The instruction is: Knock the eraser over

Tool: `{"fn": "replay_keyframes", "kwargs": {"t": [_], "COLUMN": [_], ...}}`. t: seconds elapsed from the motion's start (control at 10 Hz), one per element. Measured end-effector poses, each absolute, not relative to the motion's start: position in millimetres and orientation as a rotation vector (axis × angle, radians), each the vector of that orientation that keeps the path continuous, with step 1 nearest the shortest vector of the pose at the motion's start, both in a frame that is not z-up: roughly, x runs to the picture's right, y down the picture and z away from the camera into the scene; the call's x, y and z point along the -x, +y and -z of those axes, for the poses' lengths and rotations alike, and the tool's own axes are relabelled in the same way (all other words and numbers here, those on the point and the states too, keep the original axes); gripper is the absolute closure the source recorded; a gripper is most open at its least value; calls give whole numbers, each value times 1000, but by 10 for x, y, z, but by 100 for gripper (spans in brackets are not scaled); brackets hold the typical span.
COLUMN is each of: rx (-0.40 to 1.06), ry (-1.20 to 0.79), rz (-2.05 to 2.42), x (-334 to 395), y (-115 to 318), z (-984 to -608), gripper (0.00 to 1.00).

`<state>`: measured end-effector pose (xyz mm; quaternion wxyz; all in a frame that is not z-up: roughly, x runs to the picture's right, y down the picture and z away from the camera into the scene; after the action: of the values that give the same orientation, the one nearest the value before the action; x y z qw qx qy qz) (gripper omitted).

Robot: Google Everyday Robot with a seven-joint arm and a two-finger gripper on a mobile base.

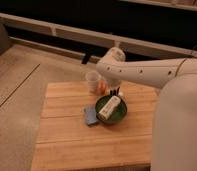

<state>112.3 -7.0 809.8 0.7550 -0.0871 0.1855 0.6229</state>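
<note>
My white arm reaches in from the right over the back of the wooden table (67,140). My gripper (113,89) hangs below the wrist, just behind the far rim of the green bowl (121,116), and is mostly hidden by the arm. A small dark upright shape (117,93) stands there. I cannot tell whether it is the black eraser or part of the gripper. The white cup (93,80) stands to the left of the gripper.
A white rectangular bar (109,108) lies in the green bowl. A flat blue-grey pad (91,116) lies left of the bowl. An orange object (102,88) sits right of the cup. A dark wall with a pale rail runs behind the table.
</note>
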Motion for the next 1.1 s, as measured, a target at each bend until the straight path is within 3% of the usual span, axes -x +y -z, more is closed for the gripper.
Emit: {"fn": "replay_keyframes", "kwargs": {"t": [0.4, 1.1], "rx": [110, 266], "ry": [448, 301], "rz": [-1366, -1423], "x": [-1655, -1723], "y": [-236, -196], "z": [-8413, -9192], "gripper": [100, 100]}}
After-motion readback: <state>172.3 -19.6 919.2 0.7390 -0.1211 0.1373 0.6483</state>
